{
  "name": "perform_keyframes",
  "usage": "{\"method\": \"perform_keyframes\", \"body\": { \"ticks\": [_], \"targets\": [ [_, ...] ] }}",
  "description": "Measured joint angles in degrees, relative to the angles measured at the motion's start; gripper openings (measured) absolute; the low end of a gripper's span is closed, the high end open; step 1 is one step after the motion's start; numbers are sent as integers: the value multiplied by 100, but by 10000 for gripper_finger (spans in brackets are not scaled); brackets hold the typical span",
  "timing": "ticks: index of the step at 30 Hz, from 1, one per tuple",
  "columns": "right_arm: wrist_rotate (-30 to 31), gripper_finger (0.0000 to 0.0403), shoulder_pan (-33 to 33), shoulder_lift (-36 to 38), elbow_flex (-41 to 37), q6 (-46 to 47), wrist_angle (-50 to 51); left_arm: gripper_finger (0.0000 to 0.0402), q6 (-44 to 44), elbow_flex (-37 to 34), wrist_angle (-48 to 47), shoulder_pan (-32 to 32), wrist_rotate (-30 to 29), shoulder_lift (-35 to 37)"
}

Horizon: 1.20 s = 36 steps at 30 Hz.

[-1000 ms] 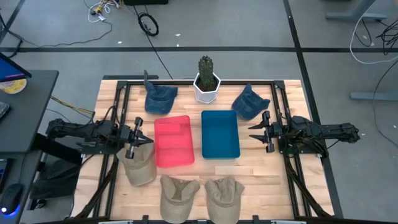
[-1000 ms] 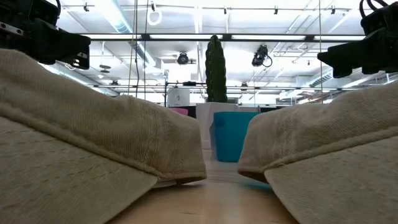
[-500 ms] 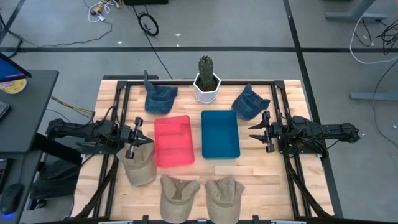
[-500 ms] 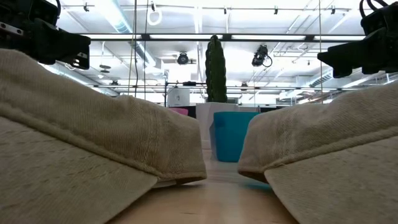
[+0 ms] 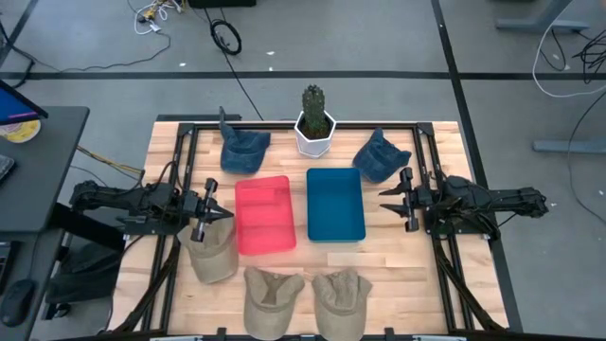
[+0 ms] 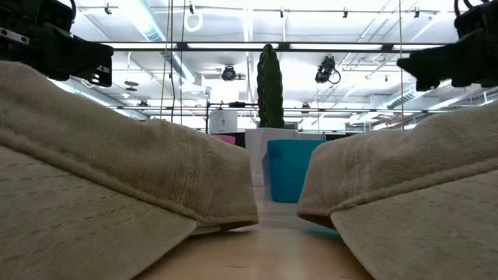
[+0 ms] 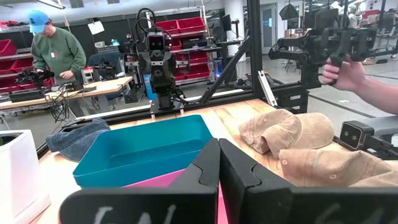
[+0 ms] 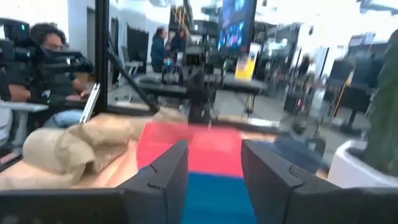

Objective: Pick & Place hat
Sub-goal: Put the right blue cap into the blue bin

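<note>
A robotics lab or workshop: shelves of red storage bins [image 7: 186, 28] stand at 3 o'clock beyond the wooden desk [image 5: 388, 256], a person in a green top [image 7: 59, 53] works at a bench strewn with cables, another arm rig [image 7: 158, 62] stands nearby, and cables [image 5: 225, 36] trail over the grey floor [image 5: 360, 43].

No readable text, label or number anywhere
</note>
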<state>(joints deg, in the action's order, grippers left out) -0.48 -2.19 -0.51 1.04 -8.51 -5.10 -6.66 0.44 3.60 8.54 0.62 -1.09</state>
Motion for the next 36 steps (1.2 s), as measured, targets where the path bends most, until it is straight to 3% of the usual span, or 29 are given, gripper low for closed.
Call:
{"method": "perform_keyframes", "body": {
  "ticks": [20,36],
  "targets": [
    [-43,153,-3,2,0,602,-2193,3,-2,1,1,1,0,0],
    [-43,153,-1,2,0,42,-4308,3,0,1,0,0,0,-1]
  ]
}}
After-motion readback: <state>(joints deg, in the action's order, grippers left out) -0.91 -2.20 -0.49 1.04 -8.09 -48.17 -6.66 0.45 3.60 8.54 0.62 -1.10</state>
